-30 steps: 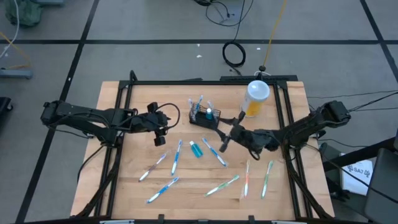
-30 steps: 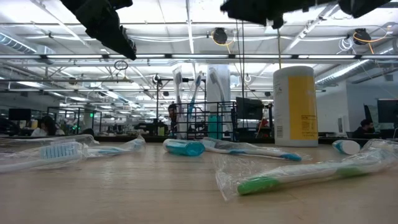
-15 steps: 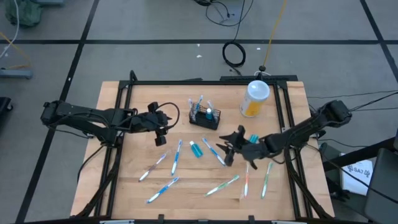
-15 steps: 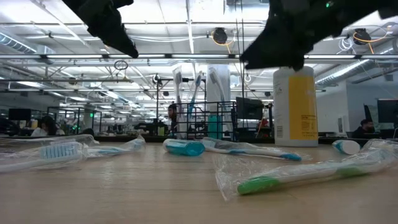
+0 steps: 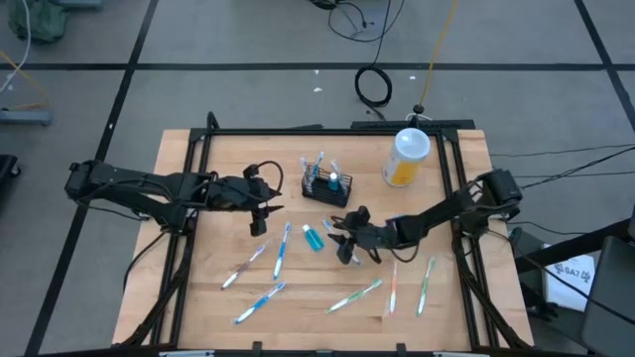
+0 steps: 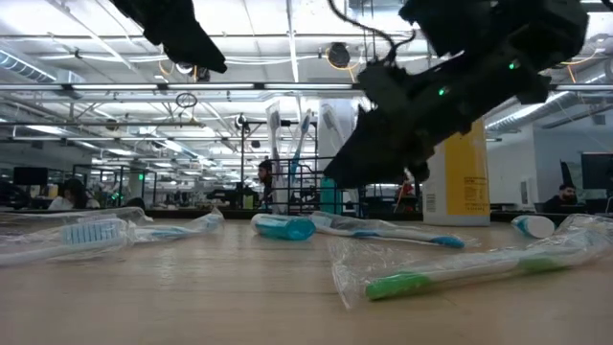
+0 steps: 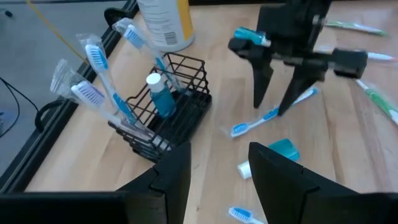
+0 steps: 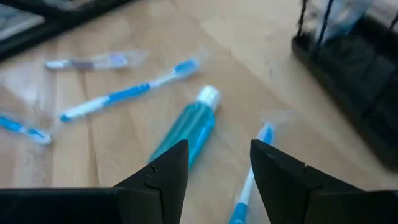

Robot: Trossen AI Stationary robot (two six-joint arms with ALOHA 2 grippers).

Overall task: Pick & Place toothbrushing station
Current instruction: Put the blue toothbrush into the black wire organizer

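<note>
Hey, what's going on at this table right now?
Two robot arms are working over a wooden table scattered with toothbrushes. The right gripper, jaws open, hovers above a blue toothbrush lying beside a teal toothpaste tube, holding nothing. The left gripper waits, jaws open, next to the black wire caddy, which already holds a few brushes. A yellow bottle stands behind.

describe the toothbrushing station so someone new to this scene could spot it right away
Start at the tall yellow bottle near the table's far edge. Just beside it, toward the left arm, sits the toothbrushing station: a small black wire caddy. Unlike the brushes lying flat on the wood, its toothbrushes stand upright, with a small teal tube among them.
</note>
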